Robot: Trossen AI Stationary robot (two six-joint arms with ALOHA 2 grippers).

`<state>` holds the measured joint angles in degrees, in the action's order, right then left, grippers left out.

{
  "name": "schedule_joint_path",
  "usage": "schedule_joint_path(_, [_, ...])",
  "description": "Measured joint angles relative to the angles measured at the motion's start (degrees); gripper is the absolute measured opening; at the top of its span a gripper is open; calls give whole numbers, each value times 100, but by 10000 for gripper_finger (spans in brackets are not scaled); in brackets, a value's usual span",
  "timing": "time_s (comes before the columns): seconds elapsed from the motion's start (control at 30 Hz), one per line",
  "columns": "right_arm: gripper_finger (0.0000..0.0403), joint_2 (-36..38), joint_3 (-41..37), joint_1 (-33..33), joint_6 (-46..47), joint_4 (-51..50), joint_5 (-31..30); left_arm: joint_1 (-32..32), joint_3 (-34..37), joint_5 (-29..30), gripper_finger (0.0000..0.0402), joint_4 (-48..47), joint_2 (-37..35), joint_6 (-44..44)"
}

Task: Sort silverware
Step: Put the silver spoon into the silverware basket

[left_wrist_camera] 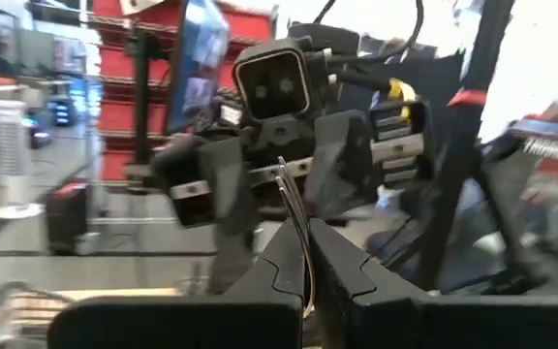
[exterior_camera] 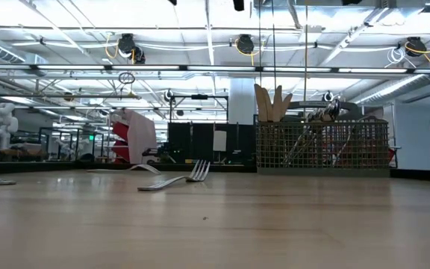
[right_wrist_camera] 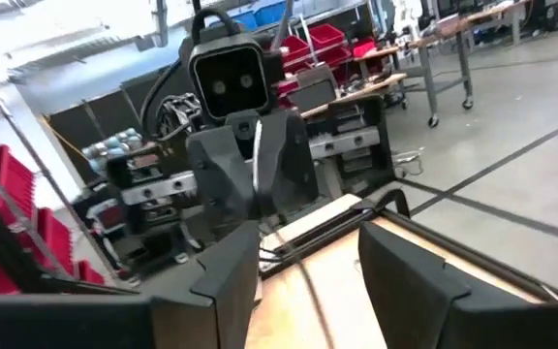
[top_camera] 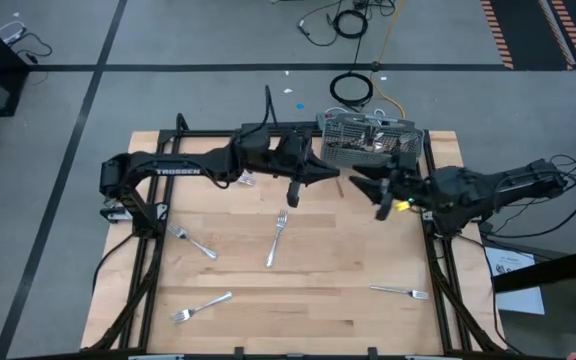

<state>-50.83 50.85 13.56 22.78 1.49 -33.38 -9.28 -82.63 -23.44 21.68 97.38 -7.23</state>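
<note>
Handover above the tabletop (top_camera: pixel 298 300), in front of the caddy (top_camera: pixel 370 140)

Left pincer (left_wrist_camera: pixel 308 281) is clamped on a slim, shiny metal utensil (left_wrist_camera: pixel 296 208), its long axis running out from the fingertips toward the right pincer (top_camera: pixel 365 183), whose fingers stand apart; five silver forks lie flat on the pale wood, one (top_camera: pixel 276 240) pointing roughly toward the mesh caddy.

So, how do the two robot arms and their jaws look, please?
Both arms are dark, almost black, with jointed segments. The left arm carries white "TROSSEN" lettering. The right arm shows a small yellow part near its wrist and black cables at its base. Each ends in two dark, flat, angular jaws beneath a boxy wrist camera housing.
</note>
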Motion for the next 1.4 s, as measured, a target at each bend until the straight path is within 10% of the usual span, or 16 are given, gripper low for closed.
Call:
schedule_joint_path(0.37, [166,787,0,151,188,-981,-606,-307,-605,723,6,-656,132,490])
schedule_joint_path(1.4, [164,1121,2,155,527,-1916,-588,-655,-5195,1558,6,-1184,4093,804])
